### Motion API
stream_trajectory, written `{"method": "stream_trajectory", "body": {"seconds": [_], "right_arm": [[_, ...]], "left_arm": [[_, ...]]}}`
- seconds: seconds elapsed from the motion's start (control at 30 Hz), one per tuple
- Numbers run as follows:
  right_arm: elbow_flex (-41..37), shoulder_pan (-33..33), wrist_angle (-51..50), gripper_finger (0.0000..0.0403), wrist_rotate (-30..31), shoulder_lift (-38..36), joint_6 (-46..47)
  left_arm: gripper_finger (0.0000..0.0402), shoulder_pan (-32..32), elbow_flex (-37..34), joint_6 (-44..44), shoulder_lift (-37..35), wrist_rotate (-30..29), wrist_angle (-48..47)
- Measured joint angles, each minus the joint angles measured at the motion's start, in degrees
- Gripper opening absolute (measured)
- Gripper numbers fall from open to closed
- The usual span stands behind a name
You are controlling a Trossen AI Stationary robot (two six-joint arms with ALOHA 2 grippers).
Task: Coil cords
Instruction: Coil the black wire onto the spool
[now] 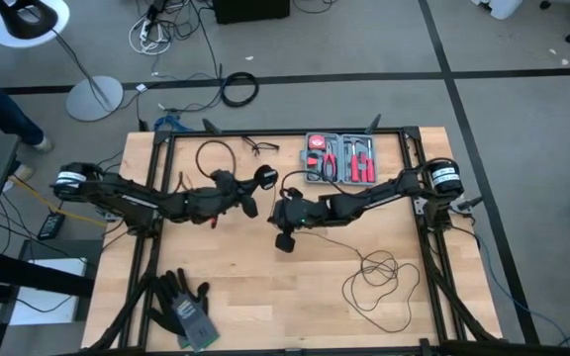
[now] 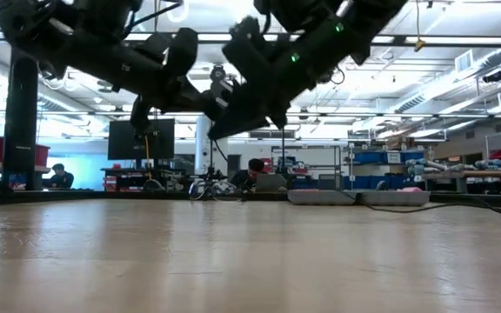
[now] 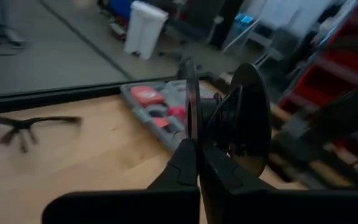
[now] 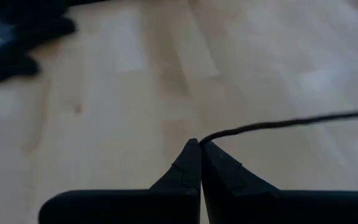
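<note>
1. Cord (image 1: 379, 282) is lying in loose loops on the table (image 1: 265, 307) near the right side, with one strand running up to the right gripper (image 1: 285, 240).
2. Right gripper's fingers are pressing together on that thin strand; in its wrist view the cord (image 4: 278, 126) is leaving the fingertips (image 4: 191, 158) and stretching sideways above the wood.
3. Left gripper (image 1: 250, 205) is pinching the rim of a black spool (image 3: 229, 121) with its fingers pressed together, holding it up near mid-table, just beside the right gripper. Cord is already showing wound between the spool's two discs.
4. Both arms are hanging above the table in the low view, close together.
5. Doing this step well probably means keeping the spool steady and edge-on while the right gripper is feeding cord between the discs under light, even tension.
6. Slack is likely the risk: the loose loops could be snagging on each other, so drawing slowly seems wise.
7. Tool case (image 1: 341, 158), glasses (image 1: 258, 148) and gloves (image 1: 184, 305) are sitting well clear.
</note>
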Motion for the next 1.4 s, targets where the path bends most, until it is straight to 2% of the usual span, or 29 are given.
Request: {"method": "stream_trajectory", "body": {"seconds": [0.3, 0.7, 0.9, 1.17, 1.4], "right_arm": [[2.10, -0.09, -1.81, 0.0000, -4.42, 0.00, -8.03], [2.06, -0.04, -1.31, 0.0000, -4.72, -2.25, -14.10], [2.06, -0.98, -1.83, 0.0000, -4.76, -4.45, -16.41], [2.04, -2.86, -0.82, 0.0000, -8.81, -6.58, -16.39], [1.99, -3.76, 2.48, 0.0000, -13.47, -6.62, -16.42]], "left_arm": [[0.0001, -2.66, 6.01, 4.23, 4.31, -0.50, -6.12], [0.0000, -3.33, 6.19, 4.16, 5.97, 3.56, -14.15], [0.0000, -3.33, 6.19, 4.18, 5.97, 7.79, -15.66], [0.0000, -3.33, 6.19, 4.28, 5.97, 11.17, -15.68], [0.0000, -3.33, 6.16, 6.50, 5.96, 17.51, -13.45]]}}
